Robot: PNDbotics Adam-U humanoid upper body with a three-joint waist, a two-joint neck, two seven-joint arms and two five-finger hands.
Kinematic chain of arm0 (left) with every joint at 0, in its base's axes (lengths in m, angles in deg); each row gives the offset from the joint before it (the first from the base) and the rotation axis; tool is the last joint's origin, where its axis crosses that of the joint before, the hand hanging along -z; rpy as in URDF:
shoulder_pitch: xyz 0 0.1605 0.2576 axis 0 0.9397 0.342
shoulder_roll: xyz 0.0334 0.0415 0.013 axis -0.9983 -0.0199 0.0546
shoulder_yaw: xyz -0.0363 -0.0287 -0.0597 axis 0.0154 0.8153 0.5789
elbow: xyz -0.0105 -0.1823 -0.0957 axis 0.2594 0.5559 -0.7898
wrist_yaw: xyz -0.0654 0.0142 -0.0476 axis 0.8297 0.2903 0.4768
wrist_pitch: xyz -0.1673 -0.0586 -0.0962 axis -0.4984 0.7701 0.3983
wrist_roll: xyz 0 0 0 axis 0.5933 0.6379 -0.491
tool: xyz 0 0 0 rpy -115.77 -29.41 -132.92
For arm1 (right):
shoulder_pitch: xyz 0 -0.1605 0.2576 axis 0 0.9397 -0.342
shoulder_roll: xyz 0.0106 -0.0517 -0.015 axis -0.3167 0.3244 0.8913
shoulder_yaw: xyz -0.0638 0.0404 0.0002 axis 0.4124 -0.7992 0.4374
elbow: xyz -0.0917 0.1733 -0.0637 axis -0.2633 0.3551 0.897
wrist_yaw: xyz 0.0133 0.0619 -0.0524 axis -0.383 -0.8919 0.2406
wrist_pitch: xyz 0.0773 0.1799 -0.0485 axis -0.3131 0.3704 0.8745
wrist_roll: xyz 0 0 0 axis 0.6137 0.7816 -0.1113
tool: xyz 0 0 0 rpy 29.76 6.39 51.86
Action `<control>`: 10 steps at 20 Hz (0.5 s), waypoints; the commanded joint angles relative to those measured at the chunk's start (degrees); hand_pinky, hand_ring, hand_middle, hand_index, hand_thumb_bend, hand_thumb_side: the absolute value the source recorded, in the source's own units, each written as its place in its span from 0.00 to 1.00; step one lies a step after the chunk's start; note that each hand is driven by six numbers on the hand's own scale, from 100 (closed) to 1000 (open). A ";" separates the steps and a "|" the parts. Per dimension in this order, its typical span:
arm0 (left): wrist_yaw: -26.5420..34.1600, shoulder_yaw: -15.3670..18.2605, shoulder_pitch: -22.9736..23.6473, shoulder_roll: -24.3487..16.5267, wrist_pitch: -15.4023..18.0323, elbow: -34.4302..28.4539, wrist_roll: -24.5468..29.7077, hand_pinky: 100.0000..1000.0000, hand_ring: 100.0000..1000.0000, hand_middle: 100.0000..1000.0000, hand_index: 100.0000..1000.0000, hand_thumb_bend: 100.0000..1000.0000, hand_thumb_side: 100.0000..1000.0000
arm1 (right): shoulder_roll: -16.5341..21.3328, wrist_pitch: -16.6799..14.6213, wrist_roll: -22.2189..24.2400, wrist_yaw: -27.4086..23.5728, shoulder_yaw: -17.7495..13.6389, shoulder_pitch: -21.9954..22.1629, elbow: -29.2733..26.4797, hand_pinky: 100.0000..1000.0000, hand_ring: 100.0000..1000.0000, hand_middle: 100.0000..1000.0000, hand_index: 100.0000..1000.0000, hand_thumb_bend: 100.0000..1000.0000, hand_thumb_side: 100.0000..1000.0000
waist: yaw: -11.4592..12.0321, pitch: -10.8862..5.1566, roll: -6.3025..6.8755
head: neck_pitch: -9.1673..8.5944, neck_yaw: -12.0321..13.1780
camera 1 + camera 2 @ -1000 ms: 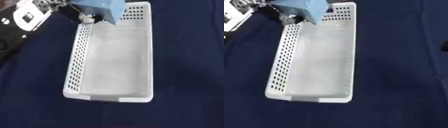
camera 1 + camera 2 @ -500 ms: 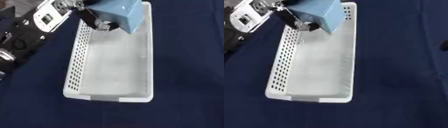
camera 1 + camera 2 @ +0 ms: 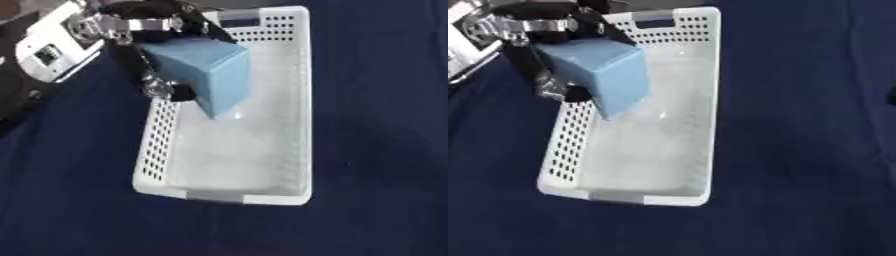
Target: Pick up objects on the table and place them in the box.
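Left robot hand is opening round the blue block. Basket is sitting directly below, long axis running away from it.

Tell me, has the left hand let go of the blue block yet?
No: the left hand is opening its fingers round the blue block, still tilted over the basket.

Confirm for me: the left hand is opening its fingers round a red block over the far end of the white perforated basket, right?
Not quite. The block is light blue, not red, as the left eye view shows plainly. The rest holds: the left hand is opening its fingers round it over the far end of the white perforated basket.
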 commanded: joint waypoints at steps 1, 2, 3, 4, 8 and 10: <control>-1.41 3.41 -0.84 -2.97 3.59 -1.74 -0.65 1.00 1.00 1.00 1.00 0.00 1.00 | 1.25 -0.34 0.06 0.01 -0.41 -0.20 -0.77 0.79 0.70 0.80 0.95 0.00 0.76 | 0.28 -1.54 -0.53 | -0.01 0.07; -4.12 4.29 -1.02 -3.10 4.75 -1.68 -1.73 1.00 1.00 1.00 1.00 0.00 1.00 | 1.26 -0.36 0.06 0.03 -0.42 -0.16 -0.77 0.79 0.70 0.80 0.95 0.00 0.76 | 0.36 -1.53 -0.55 | -0.01 0.04; -7.44 4.92 -1.09 -3.23 5.71 -1.49 -2.72 1.00 1.00 1.00 1.00 0.00 1.00 | 1.27 -0.39 0.06 0.07 -0.44 -0.14 -0.77 0.79 0.70 0.80 0.95 0.00 0.76 | 0.40 -1.51 -0.55 | -0.01 0.03; -10.77 5.20 -1.07 -3.19 6.52 -1.28 -3.78 1.00 1.00 1.00 1.00 0.00 1.00 | 1.28 -0.41 0.06 0.10 -0.43 -0.15 -0.77 0.79 0.70 0.80 0.95 0.00 0.76 | 0.41 -1.48 -0.55 | -0.01 0.04; -20.89 4.77 -0.98 -3.07 8.17 -0.38 -6.80 1.00 1.00 1.00 1.00 0.02 1.00 | 1.29 -0.50 0.06 0.14 -0.39 -0.24 -0.77 0.79 0.70 0.80 0.95 0.00 0.76 | 0.38 -1.34 -0.54 | -0.01 0.16; -23.81 4.47 -0.91 -3.01 8.37 0.18 -7.87 1.00 1.00 1.00 1.00 0.17 1.00 | 1.30 -0.53 0.06 0.15 -0.38 -0.26 -0.77 0.79 0.70 0.80 0.95 0.00 0.76 | 0.41 -1.30 -0.54 | -0.01 0.23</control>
